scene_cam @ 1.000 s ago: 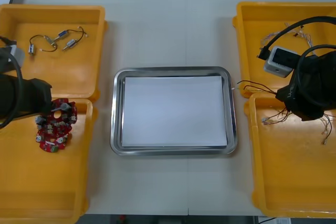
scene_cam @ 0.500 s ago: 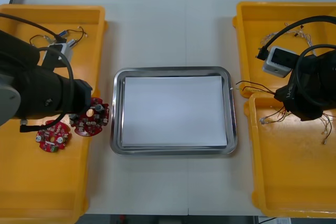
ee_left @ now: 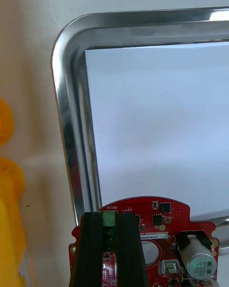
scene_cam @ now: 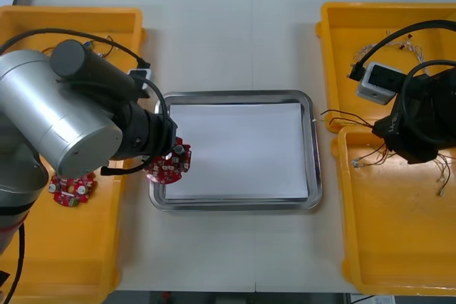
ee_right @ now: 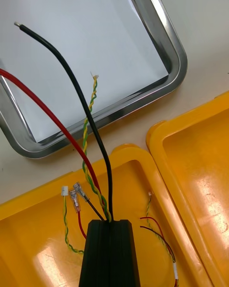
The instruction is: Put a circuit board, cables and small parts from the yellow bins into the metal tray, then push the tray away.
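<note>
Now: the held circuit board (scene_cam: 169, 162) straddles the 9 o'clock rim of the metal tray (scene_cam: 235, 95), partly over the white liner, and the open tray floor lies toward 3 o'clock from it. Your left gripper (ee_left: 109, 217) is clamped narrow on the board's green connector, so the left arm is nearer. Your right gripper (ee_right: 109, 222) hangs over a yellow bin (ee_right: 33, 249) on the right, pinching a black cable (ee_right: 71, 77) and a red cable (ee_right: 47, 117). Board's height above the rim: cannot tell

The circuit board (scene_cam: 169, 164) is red; the tray (scene_cam: 235, 204) shiny silver, white inside; the bins (scene_cam: 85, 105) yellow; the surface (scene_cam: 214, 48) off-white. The cables (ee_right: 76, 86): one black, one red, one twisted yellow-green.
</note>
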Action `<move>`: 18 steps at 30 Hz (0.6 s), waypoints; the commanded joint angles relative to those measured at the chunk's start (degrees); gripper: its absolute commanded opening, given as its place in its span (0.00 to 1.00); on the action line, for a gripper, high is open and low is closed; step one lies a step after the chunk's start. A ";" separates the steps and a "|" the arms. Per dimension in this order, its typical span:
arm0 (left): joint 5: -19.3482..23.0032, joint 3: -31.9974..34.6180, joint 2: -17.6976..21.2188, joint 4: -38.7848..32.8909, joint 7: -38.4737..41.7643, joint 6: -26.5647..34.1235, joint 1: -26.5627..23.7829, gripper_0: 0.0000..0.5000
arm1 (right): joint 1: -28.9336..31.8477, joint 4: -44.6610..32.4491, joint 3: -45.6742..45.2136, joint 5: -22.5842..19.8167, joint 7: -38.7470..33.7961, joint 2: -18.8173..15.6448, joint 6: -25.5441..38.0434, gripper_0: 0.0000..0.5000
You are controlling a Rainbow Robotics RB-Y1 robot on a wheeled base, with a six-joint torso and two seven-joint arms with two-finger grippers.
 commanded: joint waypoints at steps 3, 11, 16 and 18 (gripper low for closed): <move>-1.09 -4.57 -0.98 1.06 7.40 -2.66 -2.58 0.00 | -1.57 -1.63 0.41 0.19 -1.85 -2.01 0.18 0.00; -3.47 -8.97 -0.98 3.35 8.72 -5.73 -2.93 0.00 | -1.49 -1.63 -0.20 -0.17 -1.85 -2.10 0.18 0.00; -3.82 -10.02 -0.98 5.46 8.98 -7.31 -3.37 0.00 | -1.49 -1.63 -0.64 -0.78 -1.85 -2.54 0.18 0.00; -4.26 -10.72 -0.98 6.16 9.16 -8.19 -3.63 0.00 | -1.49 -1.46 -0.73 -0.96 -1.85 -2.71 0.18 0.00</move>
